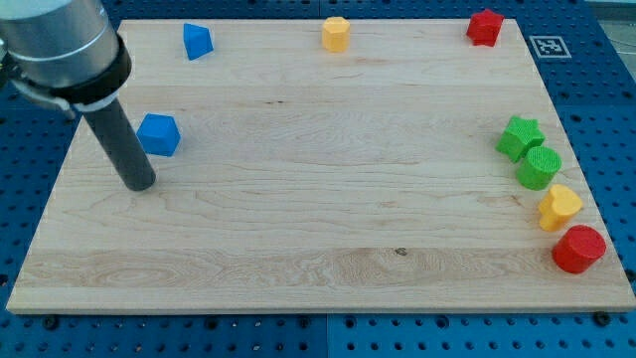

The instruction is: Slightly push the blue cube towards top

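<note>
The blue cube point(159, 134) sits on the wooden board point(318, 199) near the view's left edge. My tip point(139, 185) rests on the board just below and slightly left of the cube, close to it; I cannot tell if they touch. A second blue block point(197, 41), wedge-like, lies at the view's top left.
An orange-yellow block point(336, 33) is at top centre and a red block point(484, 26) at top right. At the right edge lie a green star point(519, 136), a green cylinder point(540, 167), a yellow heart-like block point(559, 207) and a red cylinder point(578, 249).
</note>
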You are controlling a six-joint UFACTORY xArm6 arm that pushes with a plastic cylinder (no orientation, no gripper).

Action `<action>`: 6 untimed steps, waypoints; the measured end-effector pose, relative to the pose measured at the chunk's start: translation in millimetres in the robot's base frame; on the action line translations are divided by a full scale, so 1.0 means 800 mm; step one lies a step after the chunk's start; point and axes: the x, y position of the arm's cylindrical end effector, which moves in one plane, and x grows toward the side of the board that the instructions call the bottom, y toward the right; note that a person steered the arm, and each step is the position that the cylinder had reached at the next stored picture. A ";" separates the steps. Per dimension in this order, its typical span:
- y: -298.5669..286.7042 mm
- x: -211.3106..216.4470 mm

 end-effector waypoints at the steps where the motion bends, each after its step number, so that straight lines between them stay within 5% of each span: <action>1: 0.000 -0.006; 4: -0.023 -0.033; 6: 0.034 -0.035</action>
